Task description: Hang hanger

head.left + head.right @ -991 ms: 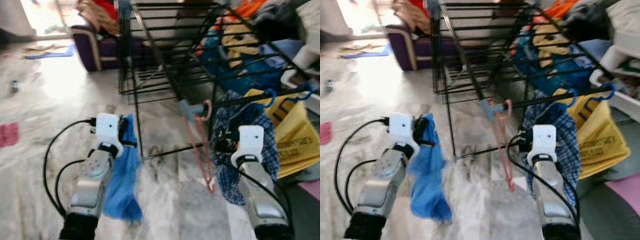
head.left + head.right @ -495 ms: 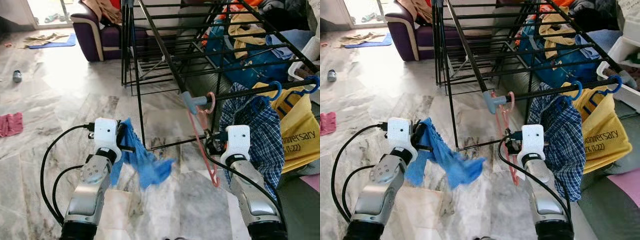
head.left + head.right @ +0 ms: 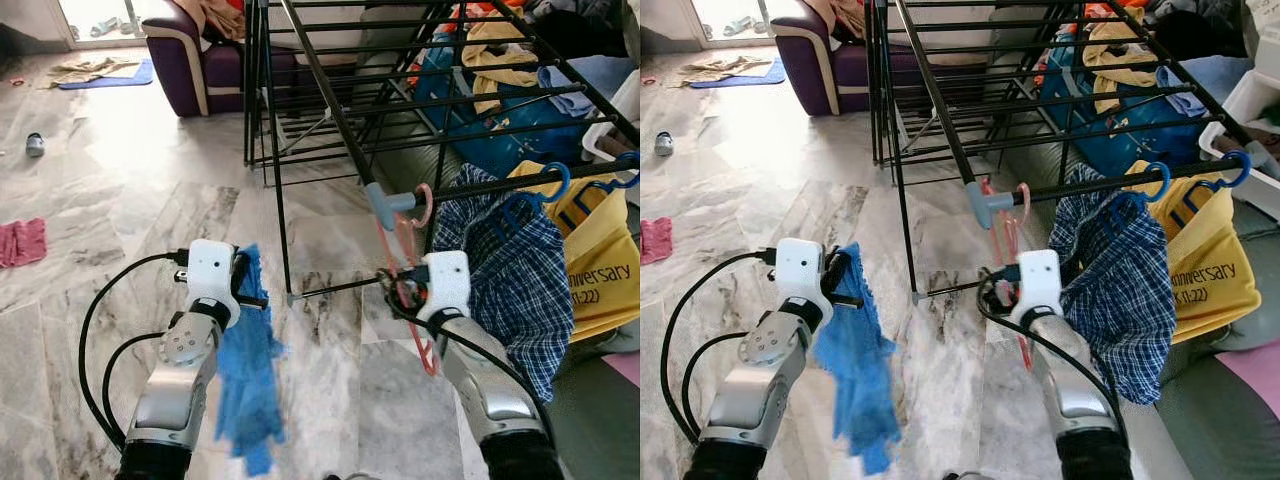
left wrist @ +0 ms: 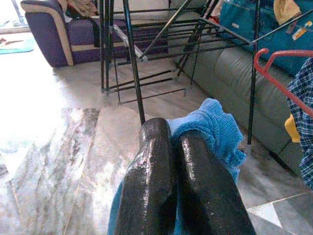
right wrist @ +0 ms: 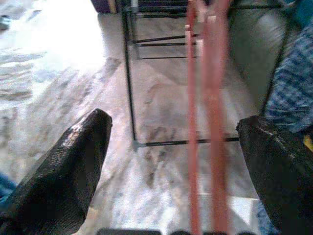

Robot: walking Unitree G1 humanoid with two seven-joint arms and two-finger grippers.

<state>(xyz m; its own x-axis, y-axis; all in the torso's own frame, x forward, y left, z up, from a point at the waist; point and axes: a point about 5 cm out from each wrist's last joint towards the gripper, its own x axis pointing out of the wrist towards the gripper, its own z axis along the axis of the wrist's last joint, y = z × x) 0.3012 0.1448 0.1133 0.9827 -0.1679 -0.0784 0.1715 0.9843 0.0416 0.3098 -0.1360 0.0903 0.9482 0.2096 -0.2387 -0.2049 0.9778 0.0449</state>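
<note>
A pink hanger [image 3: 408, 270] hangs by its hook from a black rail of the drying rack [image 3: 400, 120]. My right gripper [image 3: 393, 287] is open at the hanger's arms; in the right wrist view the pink hanger [image 5: 208, 117] runs between the two spread fingers [image 5: 68, 166] without being clamped. My left gripper [image 4: 176, 181] is shut on a blue cloth [image 3: 245, 370], which hangs down from it above the marble floor, left of the rack's leg.
A blue checked shirt [image 3: 505, 270] hangs on a blue hanger right of the pink one, with a yellow bag [image 3: 600, 260] beyond. A purple sofa [image 3: 200, 60] stands at the back left. A red cloth [image 3: 20, 243] lies on the floor far left.
My right gripper has moved left and forward, so the pink hanger now stands between its fingers. The blue cloth has swung from flaring right to hanging straight down.
</note>
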